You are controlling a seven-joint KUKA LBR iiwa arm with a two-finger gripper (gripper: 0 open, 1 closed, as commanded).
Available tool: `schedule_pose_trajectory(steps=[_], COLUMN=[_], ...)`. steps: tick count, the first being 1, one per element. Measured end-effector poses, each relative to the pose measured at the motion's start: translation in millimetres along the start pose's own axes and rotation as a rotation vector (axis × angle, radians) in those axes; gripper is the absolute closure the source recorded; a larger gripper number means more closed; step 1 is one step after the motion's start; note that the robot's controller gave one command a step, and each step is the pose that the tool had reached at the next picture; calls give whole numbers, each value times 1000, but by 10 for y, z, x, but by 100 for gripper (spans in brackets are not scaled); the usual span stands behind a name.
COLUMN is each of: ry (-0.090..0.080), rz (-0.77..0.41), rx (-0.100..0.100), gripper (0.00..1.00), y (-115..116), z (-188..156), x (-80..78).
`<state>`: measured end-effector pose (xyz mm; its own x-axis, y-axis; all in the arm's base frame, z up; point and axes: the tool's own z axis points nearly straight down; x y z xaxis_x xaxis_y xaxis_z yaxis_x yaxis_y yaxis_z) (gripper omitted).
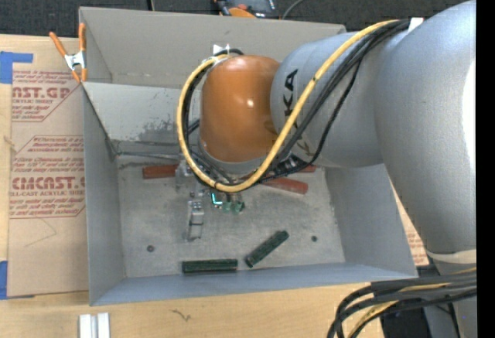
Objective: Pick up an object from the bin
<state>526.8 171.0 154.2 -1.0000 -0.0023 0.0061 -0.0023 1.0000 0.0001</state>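
Where tool (194,228) hangs: scuffed (grey) floor (147,209).

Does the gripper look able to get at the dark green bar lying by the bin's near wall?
Probably yes. The dark green bar lies flat with nothing on it, and the gripper hangs close beside it. The near wall may crowd the approach.
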Motion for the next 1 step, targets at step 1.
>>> schedule_pose_trajectory(steps=[1], ry=[-6], rz=[-359], rx=[1], gripper=[0], y=[-293], z=[-178], x=[404])
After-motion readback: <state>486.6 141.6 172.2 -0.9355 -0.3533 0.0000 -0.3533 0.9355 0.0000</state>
